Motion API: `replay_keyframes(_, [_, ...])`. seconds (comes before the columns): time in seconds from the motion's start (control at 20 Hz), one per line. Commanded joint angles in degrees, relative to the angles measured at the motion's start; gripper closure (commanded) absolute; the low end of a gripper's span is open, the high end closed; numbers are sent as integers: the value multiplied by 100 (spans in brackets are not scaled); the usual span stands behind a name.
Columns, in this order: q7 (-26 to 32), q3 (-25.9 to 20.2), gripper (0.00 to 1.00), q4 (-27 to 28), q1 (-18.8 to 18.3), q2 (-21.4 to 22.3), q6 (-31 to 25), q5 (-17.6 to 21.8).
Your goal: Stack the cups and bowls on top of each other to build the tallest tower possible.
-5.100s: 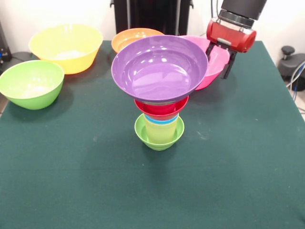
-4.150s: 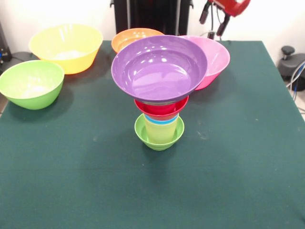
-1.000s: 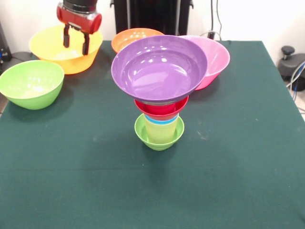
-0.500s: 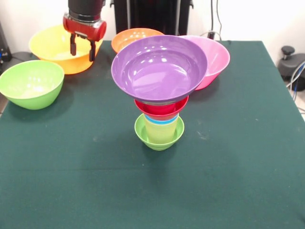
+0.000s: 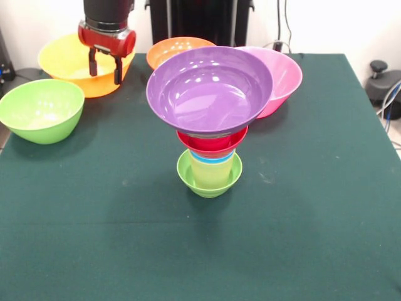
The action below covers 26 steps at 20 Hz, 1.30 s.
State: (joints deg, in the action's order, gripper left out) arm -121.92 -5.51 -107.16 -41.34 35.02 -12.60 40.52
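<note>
Swinging across from the pink bowl's side, the gripper (image 5: 104, 70) has travelled to about 10 o'clock from the tower and now hangs over the near rim of the large yellow bowl (image 5: 69, 59), a touch lower than it was half a second ago. Its two dark fingers (image 5: 93, 64) stand apart with nothing between them, one inside the rim line and one outside, so it looks lined up to pinch the bowl's wall, though no contact is visible yet.

Going left to right: the large green bowl (image 5: 39, 110) sits at roughly 9 o'clock, well apart from the stack and unchanged. The yellow bowl lies behind it with the gripper above. The orange bowl (image 5: 168, 50) stands at 12 o'clock, partly hidden behind the tower. The tower (image 5: 210, 125) itself has not shifted: the small lime-green bowl (image 5: 208, 184) is its base, a pale yellow cup (image 5: 212, 171) stands in it with a blue rim and the small red bowl (image 5: 212, 142) above, and the wide purple bowl (image 5: 210, 88) crowns it. The pink bowl (image 5: 283, 78) rests at 2 o'clock, left on the table.

Judging by this, the robot has given up on the pink bowl and picked the yellow one as the next layer. Four bowls are still unstacked, and a large bowl on that narrow column could tip it.
</note>
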Motion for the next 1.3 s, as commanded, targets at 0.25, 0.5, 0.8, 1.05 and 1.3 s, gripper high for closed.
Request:
replay_keyframes(0.25, [1252, -926, 0, 844, -13, -62, -834, 409])
replay_keyframes(0.5, [1249, -1011, 0, 999, 51, -93, -1048, 383])
replay_keyframes(0.8, [1407, -1132, 0, 1079, 66, 59, -1504, 305])
replay_keyframes(1.05, [1394, -1185, 0, 1066, 79, 164, -1885, 219])
replay_keyframes(1.3, [1151, -1063, 0, 719, 169, 520, -2350, 45])
